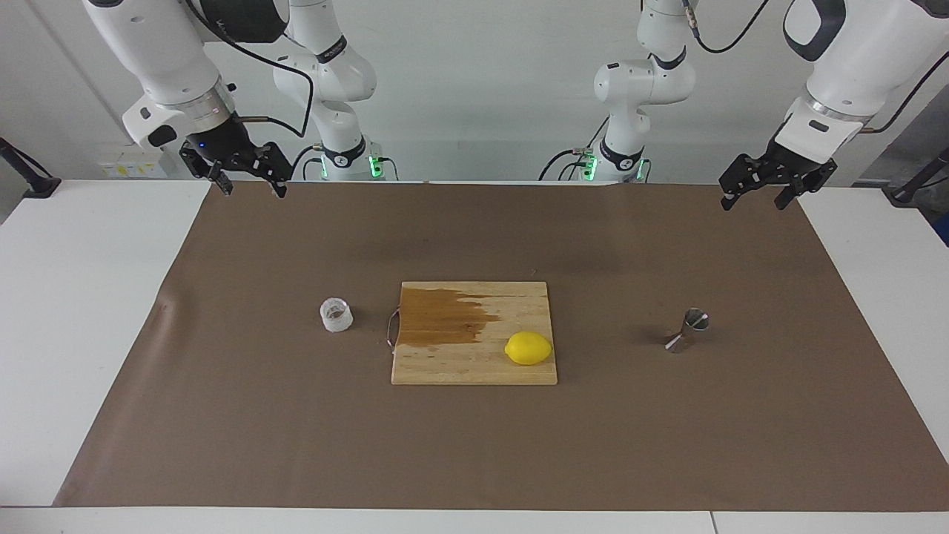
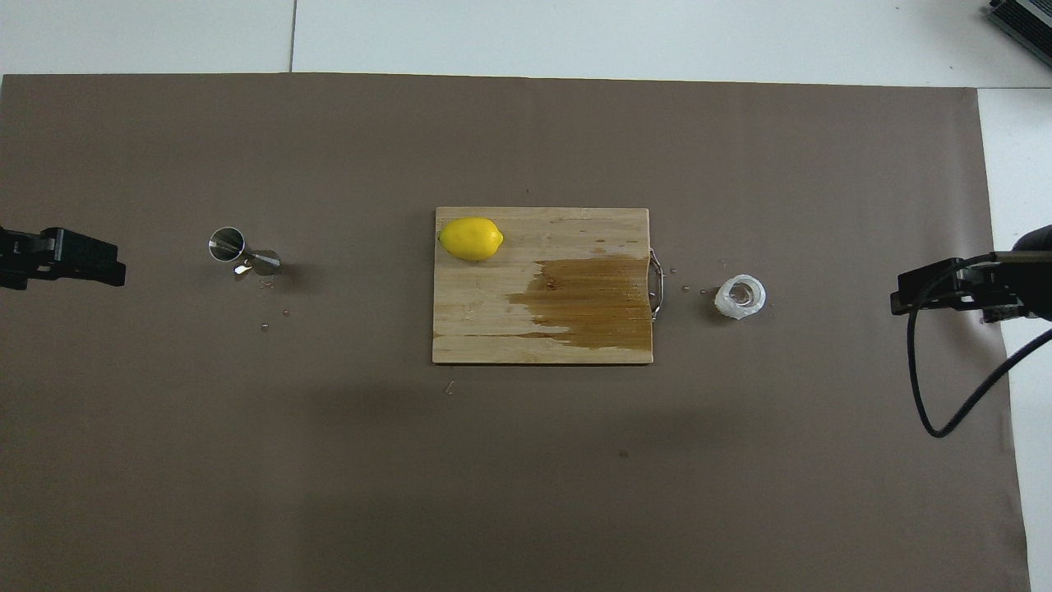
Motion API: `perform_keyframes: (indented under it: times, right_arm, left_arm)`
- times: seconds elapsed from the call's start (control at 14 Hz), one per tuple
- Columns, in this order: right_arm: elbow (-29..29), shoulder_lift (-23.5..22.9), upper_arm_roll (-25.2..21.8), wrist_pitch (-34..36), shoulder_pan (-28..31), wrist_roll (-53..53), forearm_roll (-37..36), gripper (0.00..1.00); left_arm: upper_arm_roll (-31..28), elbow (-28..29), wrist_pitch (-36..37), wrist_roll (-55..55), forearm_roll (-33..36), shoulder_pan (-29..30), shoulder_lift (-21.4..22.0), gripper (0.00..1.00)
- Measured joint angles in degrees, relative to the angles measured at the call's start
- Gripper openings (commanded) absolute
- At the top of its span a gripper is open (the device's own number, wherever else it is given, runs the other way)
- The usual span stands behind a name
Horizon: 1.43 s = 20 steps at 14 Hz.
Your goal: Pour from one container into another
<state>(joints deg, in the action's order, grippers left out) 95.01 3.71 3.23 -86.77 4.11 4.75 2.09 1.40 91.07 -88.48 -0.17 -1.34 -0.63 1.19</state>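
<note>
Both grippers, left [image 1: 756, 196] and right [image 1: 248, 182], hang released. Textured glass cup [image 1: 336, 314] at the wet wooden board's [image 1: 474, 363] nine o'clock facing; hourglass steel jigger [image 1: 687, 330] at three.

Two glossy white arms with black joint bands, loose black cables, green-lit bases; black left gripper [image 1: 758, 196], black right gripper [image 1: 248, 184].

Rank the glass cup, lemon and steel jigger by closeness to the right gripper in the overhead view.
From the right gripper:
1. Glass cup, at the right arm's end of the mat.
2. Lemon, on the cutting board, mid-table.
3. Steel jigger, toward the left arm's end.
</note>
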Motion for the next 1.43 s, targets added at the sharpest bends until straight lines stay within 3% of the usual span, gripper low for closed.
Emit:
perform_keyframes:
  times: [0.36,0.57,0.93,1.43]
  right_arm:
    - [0.0,0.0,0.0,0.0,0.0,0.0,0.0,1.00]
    - [0.0,0.0,0.0,0.0,0.0,0.0,0.0,1.00]
    - [0.0,0.0,0.0,0.0,0.0,0.0,0.0,1.00]
    - [0.0,0.0,0.0,0.0,0.0,0.0,0.0,1.00]
  left_arm:
    - [0.0,0.0,-1.0,0.0,0.0,0.0,0.0,1.00]
    - [0.1,0.7,-7.4,0.0,-0.4,-0.1,0.0,1.00]
    - [-0.6,4.2,-11.2,-3.2,-8.7,0.9,-0.8,1.00]
    - [-0.7,5.9,-11.2,-11.5,-22.7,4.8,-11.1,1.00]
